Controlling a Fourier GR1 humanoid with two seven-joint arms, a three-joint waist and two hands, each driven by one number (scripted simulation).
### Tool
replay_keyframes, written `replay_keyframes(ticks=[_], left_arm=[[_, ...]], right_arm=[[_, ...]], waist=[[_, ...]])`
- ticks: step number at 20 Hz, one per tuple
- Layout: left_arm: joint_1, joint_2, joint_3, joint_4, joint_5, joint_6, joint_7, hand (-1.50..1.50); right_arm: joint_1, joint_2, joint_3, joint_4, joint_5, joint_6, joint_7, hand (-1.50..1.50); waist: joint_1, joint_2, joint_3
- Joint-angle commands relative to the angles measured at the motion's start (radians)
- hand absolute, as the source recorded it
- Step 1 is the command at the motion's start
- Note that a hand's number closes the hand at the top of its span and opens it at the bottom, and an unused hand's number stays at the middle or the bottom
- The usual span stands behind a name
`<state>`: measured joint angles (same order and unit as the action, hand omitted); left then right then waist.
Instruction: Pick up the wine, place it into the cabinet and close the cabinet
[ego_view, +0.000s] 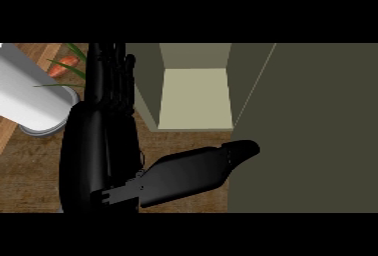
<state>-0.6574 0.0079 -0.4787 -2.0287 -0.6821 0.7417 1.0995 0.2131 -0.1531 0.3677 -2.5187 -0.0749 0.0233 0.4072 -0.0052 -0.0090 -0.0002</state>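
Near, at 7 o'clock: black left hand (100, 150), fingers (111, 65) straight and released toward 12, thumb (242, 148) out toward 3 at the dark olive cabinet door (310, 125). No wine bottle in sight, perhaps hidden. Worth confirming it inside the pale open cabinet (196, 95) before pushing the door shut.

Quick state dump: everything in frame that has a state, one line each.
cabinet: open, inner shelf showing
door: swung open, at the right
left hand: open, fingers straight and pointing to the back, holding nothing visible; thumb overlaps the door's edge, contact unclear
right hand: not in view
wine: not visible
carrot: lying flat, back left
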Motion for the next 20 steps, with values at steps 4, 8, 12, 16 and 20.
replay_keyframes(ticks=[4, 8, 12, 16, 20], left_arm=[[0.083, 0.015, 0.039, -0.078, -0.026, -0.077, 0.047, -1.50], [0.125, 0.053, 0.085, -0.183, -0.052, -0.151, 0.099, -1.50], [0.132, 0.089, 0.145, -0.180, -0.013, -0.174, 0.077, -1.50], [0.257, 0.115, 0.172, -0.213, 0.059, -0.154, -0.012, -1.50], [0.341, 0.142, 0.197, -0.282, 0.096, -0.177, -0.009, -1.50]], right_arm=[[-0.041, -0.019, -0.008, -0.202, 0.000, -0.033, 0.134, -1.50], [0.017, -0.012, 0.012, -0.187, 0.017, -0.035, 0.077, -1.50], [0.031, -0.040, 0.054, -0.264, 0.008, -0.044, 0.150, -1.50], [0.038, -0.041, 0.029, -0.185, 0.004, -0.029, 0.055, -1.50], [-0.051, -0.042, 0.005, -0.222, -0.003, -0.071, 0.165, -1.50]], waist=[[0.005, 0.004, -0.001], [0.004, 0.000, 0.000], [-0.006, 0.000, 0.000], [-0.006, 0.006, 0.000], [0.004, 0.006, -0.002]])
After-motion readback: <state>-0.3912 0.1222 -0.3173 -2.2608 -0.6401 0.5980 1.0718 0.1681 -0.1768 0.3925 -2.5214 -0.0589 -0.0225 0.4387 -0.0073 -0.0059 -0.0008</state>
